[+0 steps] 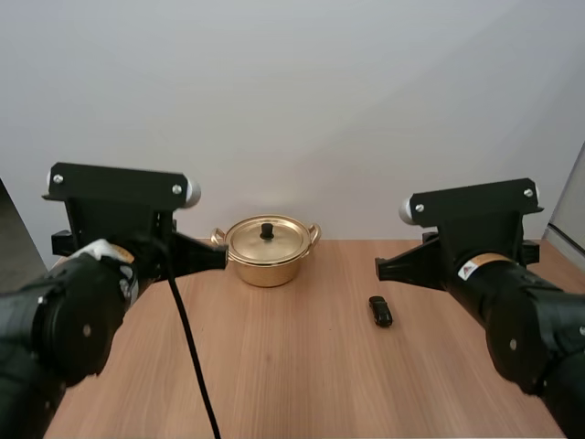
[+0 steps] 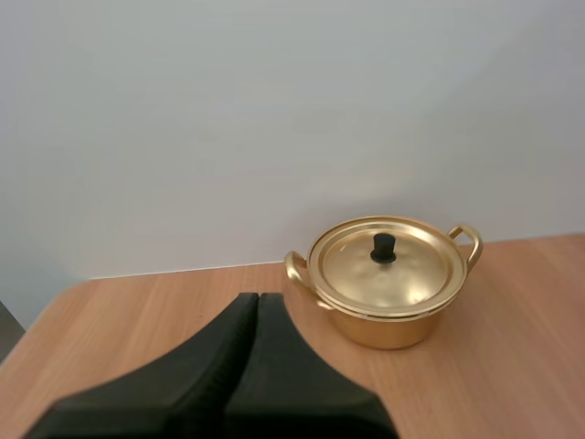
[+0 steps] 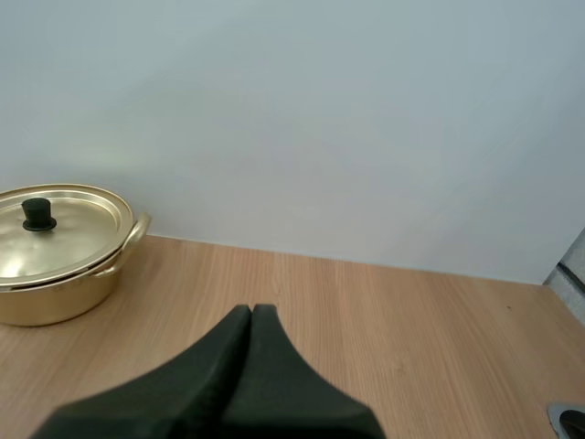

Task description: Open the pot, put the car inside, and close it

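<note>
A gold pot (image 1: 267, 251) stands at the back middle of the wooden table, its lid (image 1: 267, 237) on, with a black knob on top. A small black car (image 1: 380, 311) lies on the table to the pot's right, nearer the front. My left gripper (image 1: 222, 257) hovers just left of the pot, shut on nothing. My right gripper (image 1: 381, 268) hangs above and behind the car, also shut. From the left wrist, the pot (image 2: 388, 283) sits just beyond the joined fingers (image 2: 258, 306). In the right wrist view the pot (image 3: 57, 256) lies off to the side of the shut fingers (image 3: 251, 315).
The table (image 1: 292, 366) is bare wood, with a plain white wall close behind the pot. Both arm bodies fill the front corners of the high view. A dark object edge (image 3: 571, 421) shows in the bottom right corner of the right wrist view.
</note>
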